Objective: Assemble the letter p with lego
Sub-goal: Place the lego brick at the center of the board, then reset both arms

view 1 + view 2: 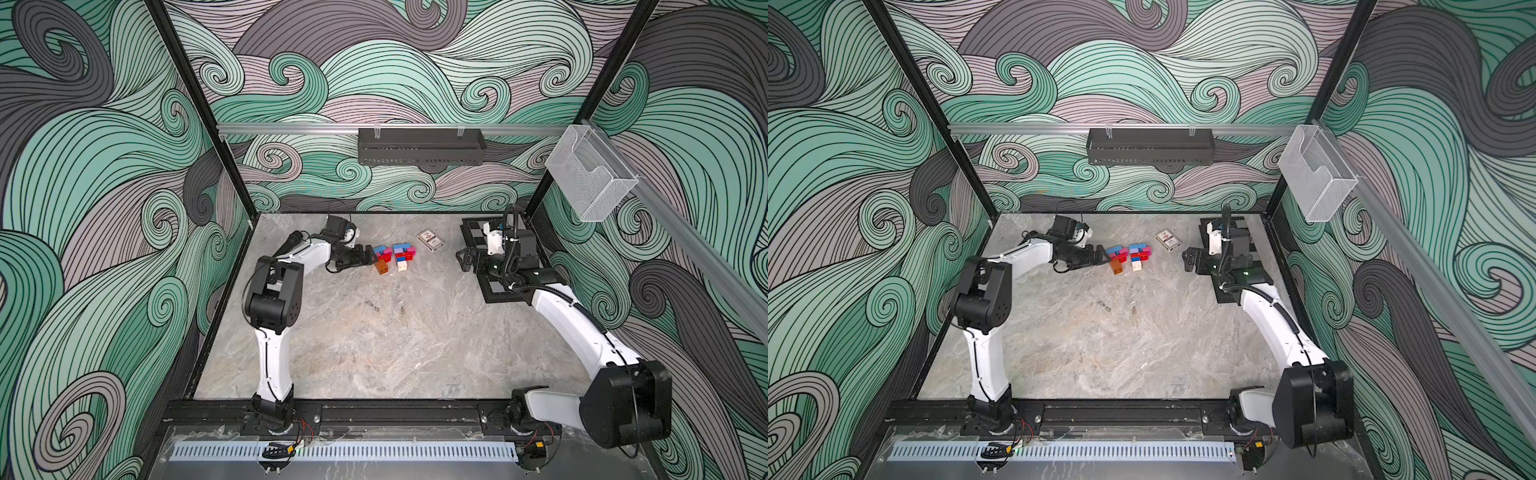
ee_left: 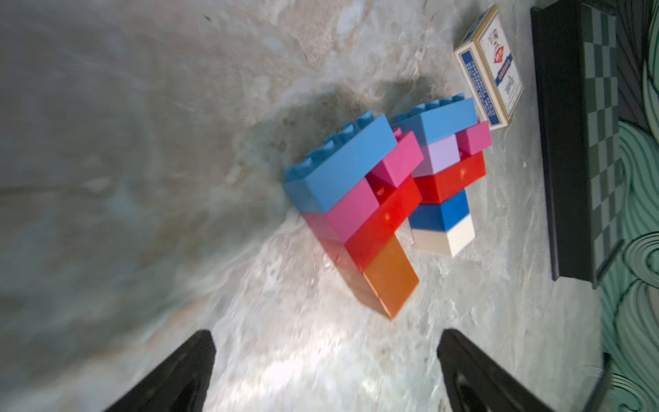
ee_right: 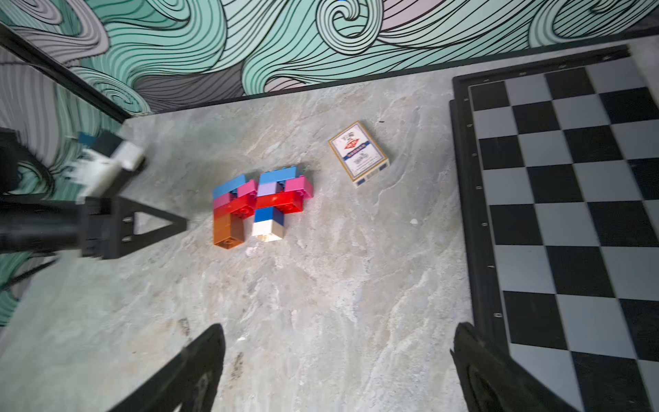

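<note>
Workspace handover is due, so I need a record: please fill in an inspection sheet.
Surface: grey marbled tabletop, dark smudges mid-table.
Job's things: two studded plastic lego clusters side by side: blue-pink-red-orange cluster; blue-lilac-pink-red-white cluster.
Clutter: boxed card deck; black-and-grey chessboard under the right arm.
Grippers: left gripper open, empty, beside the clusters; right gripper open, empty.
Cables: black corrugated hose along the right arm.
Surroundings: wave-patterned walls; black perforated tray; wire mesh basket.
</note>
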Robot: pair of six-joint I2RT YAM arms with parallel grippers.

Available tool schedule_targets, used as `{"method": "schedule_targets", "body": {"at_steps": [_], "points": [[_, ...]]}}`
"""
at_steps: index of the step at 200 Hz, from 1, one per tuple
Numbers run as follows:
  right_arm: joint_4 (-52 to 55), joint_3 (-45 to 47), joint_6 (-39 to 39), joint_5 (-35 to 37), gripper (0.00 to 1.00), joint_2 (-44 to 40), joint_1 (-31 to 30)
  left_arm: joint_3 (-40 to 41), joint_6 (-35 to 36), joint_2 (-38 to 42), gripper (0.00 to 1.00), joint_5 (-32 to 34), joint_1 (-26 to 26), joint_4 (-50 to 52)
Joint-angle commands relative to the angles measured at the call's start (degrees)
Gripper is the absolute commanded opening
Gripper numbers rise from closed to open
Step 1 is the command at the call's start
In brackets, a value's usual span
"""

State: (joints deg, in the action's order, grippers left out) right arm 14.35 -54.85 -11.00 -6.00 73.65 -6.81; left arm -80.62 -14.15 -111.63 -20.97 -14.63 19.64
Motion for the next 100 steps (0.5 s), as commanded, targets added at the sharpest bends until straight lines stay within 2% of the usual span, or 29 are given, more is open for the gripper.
{"method": "schedule_targets", "body": {"at_steps": [1,30,46,54,60,69,78,89,100], "points": [[-10.5,6.99,8.25,8.07,0.99,-0.93,0.83,6.93,7.65,19.46,0.99,14.2,0.37,-9.9],[-30.46,18.77,12.07,11.72,0.99,1.76,0.92,32.28,11.15,46.19,0.99,35.74,2.64,-28.53],[-39.53,23.58,11.16,14.96,0.99,5.26,0.83,46.2,9.87,55.65,0.98,46.54,5.01,-40.07],[-44.83,26.35,11.39,15.99,0.99,7.06,0.74,51.64,10.1,58.37,0.99,48.62,6.92,-43.89],[-50.34,28.02,11.92,17.24,0.99,8.08,0.53,54.57,9.77,59.29,0.98,49.39,8.39,-45.43],[-47.79,27.65,13.97,18.05,0.99,6.82,-0.27,57.56,8.58,59.07,0.99,50.03,10.11,-46.17],[-56.32,30.87,16.73,18.75,0.99,7.05,-0.86,59.69,7.87,56.7,0.99,49.48,11.16,-47.83],[-64.86,35.42,16.65,20.34,0.99,8.08,-1.09,60.98,7.64,51.32,0.99,48.28,11.87,-50.74],[-78.12,40.06,16.72,20.65,0.99,13.32,-1.13,60.98,8.46,44.95,0.98,48.3,12.07,-53.08]]}}
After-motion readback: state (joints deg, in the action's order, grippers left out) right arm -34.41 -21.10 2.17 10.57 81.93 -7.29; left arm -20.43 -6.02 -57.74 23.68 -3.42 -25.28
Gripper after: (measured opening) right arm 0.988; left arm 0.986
